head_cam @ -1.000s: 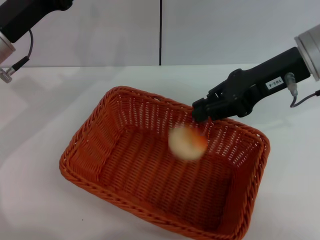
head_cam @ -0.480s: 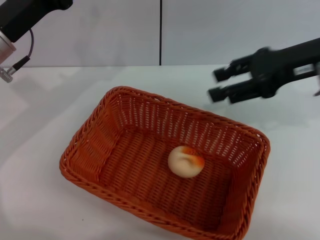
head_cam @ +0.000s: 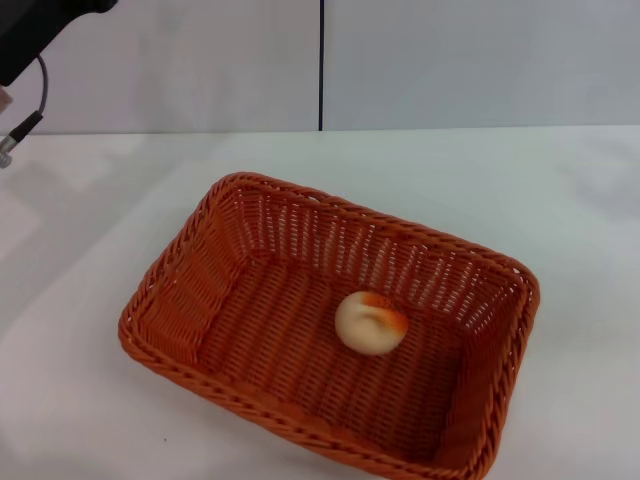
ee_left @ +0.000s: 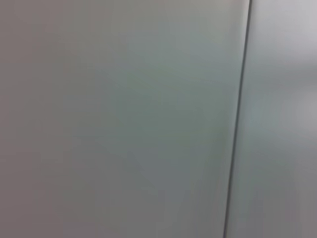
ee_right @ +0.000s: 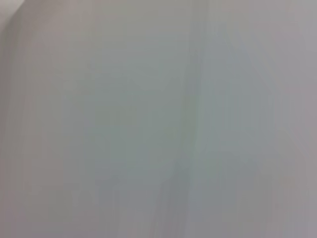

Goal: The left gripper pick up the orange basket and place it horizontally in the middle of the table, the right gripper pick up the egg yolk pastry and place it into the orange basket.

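Observation:
The orange basket (head_cam: 190, 300) lies on the white table (head_cam: 80, 230), near the middle of the head view, turned a little askew. Inside it, right of its centre, rests the egg yolk pastry (head_cam: 370, 322), a cream bun with an orange-red patch on top. Only a black piece of my left arm (head_cam: 35, 30) with a thin cable shows at the top left corner; its gripper is out of view. My right gripper is out of view too. Both wrist views show only a plain grey wall.
A grey wall with a dark vertical seam (head_cam: 322, 65) rises behind the table's far edge. Bare white tabletop surrounds the basket on the left, far side and right.
The pastry dropped from the right gripper into the basket and settled. The right gripper opened, pulled back to the right and left the view. The left arm drew slightly further up-left.

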You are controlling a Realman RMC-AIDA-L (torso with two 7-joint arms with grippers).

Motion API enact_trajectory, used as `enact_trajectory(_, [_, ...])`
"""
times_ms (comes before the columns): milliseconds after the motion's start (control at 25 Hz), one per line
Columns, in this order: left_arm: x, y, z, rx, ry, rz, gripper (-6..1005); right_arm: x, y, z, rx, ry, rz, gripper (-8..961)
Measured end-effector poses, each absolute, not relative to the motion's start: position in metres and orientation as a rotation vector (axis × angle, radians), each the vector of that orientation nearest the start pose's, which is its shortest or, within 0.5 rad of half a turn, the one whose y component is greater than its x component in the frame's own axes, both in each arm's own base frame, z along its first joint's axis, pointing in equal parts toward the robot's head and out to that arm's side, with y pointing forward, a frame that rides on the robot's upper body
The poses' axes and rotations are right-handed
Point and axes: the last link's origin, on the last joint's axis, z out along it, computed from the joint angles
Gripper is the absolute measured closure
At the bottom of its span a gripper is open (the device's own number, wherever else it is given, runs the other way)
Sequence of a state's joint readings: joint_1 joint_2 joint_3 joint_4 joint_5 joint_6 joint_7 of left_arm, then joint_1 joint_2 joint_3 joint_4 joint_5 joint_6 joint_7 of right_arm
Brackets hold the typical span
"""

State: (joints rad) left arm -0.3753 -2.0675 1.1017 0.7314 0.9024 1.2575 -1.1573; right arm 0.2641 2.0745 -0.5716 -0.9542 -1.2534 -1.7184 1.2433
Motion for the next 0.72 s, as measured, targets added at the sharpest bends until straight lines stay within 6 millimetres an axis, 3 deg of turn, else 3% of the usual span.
enact_trajectory(40, [-0.23, 0.364, 0.064, -1.969, -0.462, -1.291, 320, 0.272, 0.28, 0.155, -1.876, 0.101, 1.236, 317])
enact_trajectory(80, [-0.233, 0.363, 0.065, -1.95, -0.463, -1.303, 320, 0.301, 0.261, 0.164, -1.603, 0.087, 1.261, 317])
enact_trajectory(120, [-0.233, 0.363, 0.065, -1.95, -0.463, -1.303, 321, 0.301, 0.261, 0.164, -1.603, 0.087, 1.261, 317])
enact_trajectory(280, [-0.24, 0.357, 0.064, -1.9, -0.424, -1.318, 321, 0.342, 0.233, 0.168, -1.228, 0.115, 1.189, 317])
enact_trajectory(480, [-0.247, 0.351, 0.065, -1.832, -0.388, -1.338, 322, 0.368, 0.219, 0.159, -1.028, 0.163, 1.051, 317])
enact_trajectory(600, [-0.25, 0.348, 0.065, -1.804, -0.374, -1.341, 321, 0.37, 0.22, 0.156, -1.012, 0.17, 1.024, 317])
enact_trajectory(720, [-0.265, 0.34, 0.065, -1.686, -0.332, -1.307, 320, 0.372, 0.222, 0.154, -1.005, 0.178, 0.997, 317])
